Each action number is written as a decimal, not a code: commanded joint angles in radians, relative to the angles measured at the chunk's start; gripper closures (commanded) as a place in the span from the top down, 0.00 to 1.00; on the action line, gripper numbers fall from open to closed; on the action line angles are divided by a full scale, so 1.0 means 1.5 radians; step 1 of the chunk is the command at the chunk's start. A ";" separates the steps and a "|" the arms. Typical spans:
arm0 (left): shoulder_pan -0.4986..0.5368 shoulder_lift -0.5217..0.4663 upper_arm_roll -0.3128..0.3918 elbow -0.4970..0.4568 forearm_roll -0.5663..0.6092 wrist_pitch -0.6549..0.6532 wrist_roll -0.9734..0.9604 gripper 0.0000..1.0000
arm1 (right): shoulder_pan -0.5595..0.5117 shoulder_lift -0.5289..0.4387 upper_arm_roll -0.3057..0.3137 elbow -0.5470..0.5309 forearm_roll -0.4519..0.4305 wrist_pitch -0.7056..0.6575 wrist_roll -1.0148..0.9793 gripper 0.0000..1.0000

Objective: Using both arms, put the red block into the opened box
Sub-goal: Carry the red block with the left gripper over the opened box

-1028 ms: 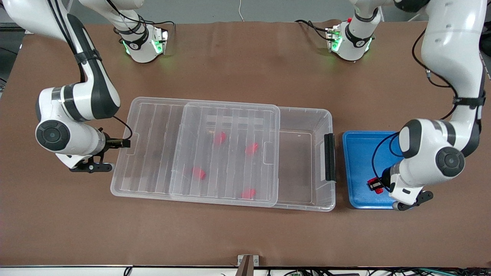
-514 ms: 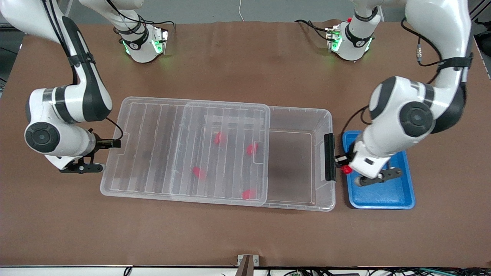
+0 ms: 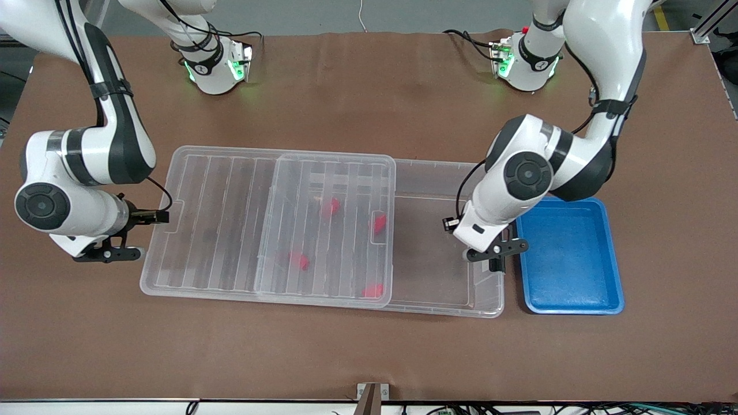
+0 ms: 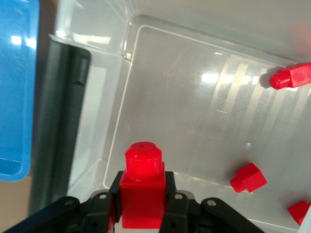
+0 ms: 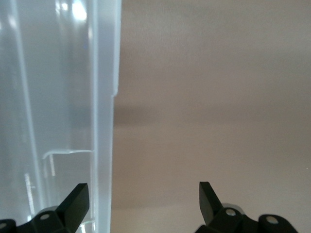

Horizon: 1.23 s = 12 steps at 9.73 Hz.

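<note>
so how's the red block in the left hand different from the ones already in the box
The red block is pinched upright in the shut left hand, up in the air over the uncovered end of the box. The loose blocks lie tipped on the box floor, touched by no hand. It sits in open view, while they show through the slid-back lid. All share the same bright red stepped shape.

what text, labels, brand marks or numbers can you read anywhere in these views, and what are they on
None can be read.
The clear box, its lid, the blue tray and the red block in the left gripper show no print.
The arm bases carry only green lights.
</note>
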 commanded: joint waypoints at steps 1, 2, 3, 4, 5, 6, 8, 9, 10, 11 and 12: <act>-0.020 0.046 0.003 -0.016 0.014 0.046 -0.030 0.00 | 0.007 -0.035 0.007 0.082 0.010 -0.049 0.011 1.00; -0.021 0.063 0.003 -0.023 0.015 0.065 -0.031 0.00 | 0.005 -0.070 0.003 0.100 0.036 -0.052 0.011 1.00; -0.034 0.082 0.003 -0.034 0.021 0.095 -0.031 0.00 | -0.001 -0.116 -0.005 0.102 0.072 -0.051 0.011 1.00; -0.041 0.099 0.002 -0.048 0.055 0.120 -0.031 0.00 | 0.007 -0.154 -0.048 0.102 0.098 -0.054 0.004 1.00; -0.043 0.112 0.001 -0.048 0.076 0.123 -0.031 0.00 | 0.021 -0.184 -0.086 0.102 0.133 -0.094 0.001 1.00; -0.043 0.130 0.000 -0.048 0.077 0.127 -0.025 0.00 | 0.029 -0.216 -0.121 0.098 0.164 -0.131 0.002 1.00; -0.044 0.157 0.000 -0.048 0.077 0.136 -0.019 0.01 | 0.027 -0.237 -0.135 0.080 0.174 -0.161 -0.001 1.00; -0.044 0.172 -0.001 -0.048 0.076 0.152 -0.018 0.04 | 0.025 -0.237 -0.139 0.077 0.174 -0.160 0.000 1.00; -0.043 0.184 -0.003 -0.043 0.072 0.162 -0.018 0.20 | 0.025 -0.236 -0.139 0.079 0.176 -0.156 0.000 1.00; -0.044 0.184 -0.003 -0.041 0.070 0.162 -0.019 0.78 | 0.026 -0.237 -0.139 0.078 0.176 -0.161 0.000 1.00; -0.044 0.177 -0.004 -0.040 0.075 0.162 -0.018 1.00 | 0.024 -0.237 -0.139 0.077 0.176 -0.164 0.000 1.00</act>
